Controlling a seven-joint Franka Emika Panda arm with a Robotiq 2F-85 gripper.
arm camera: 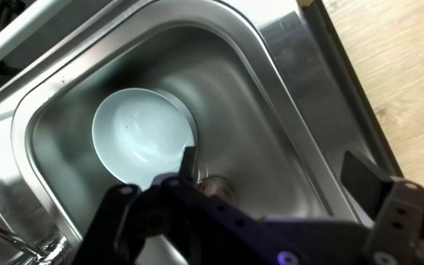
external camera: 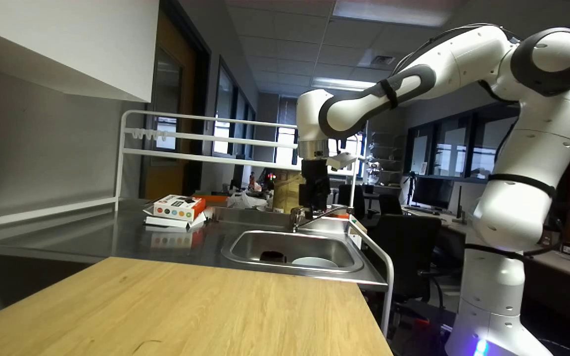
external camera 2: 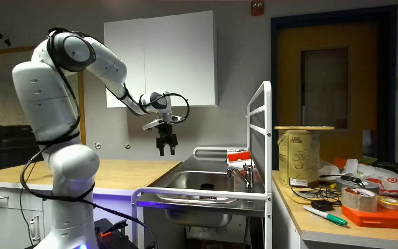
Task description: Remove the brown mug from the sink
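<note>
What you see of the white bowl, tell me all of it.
The white bowl is round, smooth and glossy, bluish in the wrist view; ceramic or plastic, I cannot tell. It sits mouth up in the metal sink, no handle visible, a tiny dark speck inside. The open hand, above the sink, hides its lower right edge in that view without touching it. The brown mug is beside it; whether they touch is hidden.

In both exterior views we hold our arm (external camera 2: 43,90) in a high arch: the lower links (external camera 2: 71,173) rise to a bent elbow (external camera 2: 75,49), and the forearm (external camera 2: 106,64) slopes down to the wrist (external camera 2: 158,101). Below it our gripper (external camera 2: 167,151) hangs pointing straight down, and in the wrist view we see its two fingers (arm camera: 363,182) parted widely.
</note>
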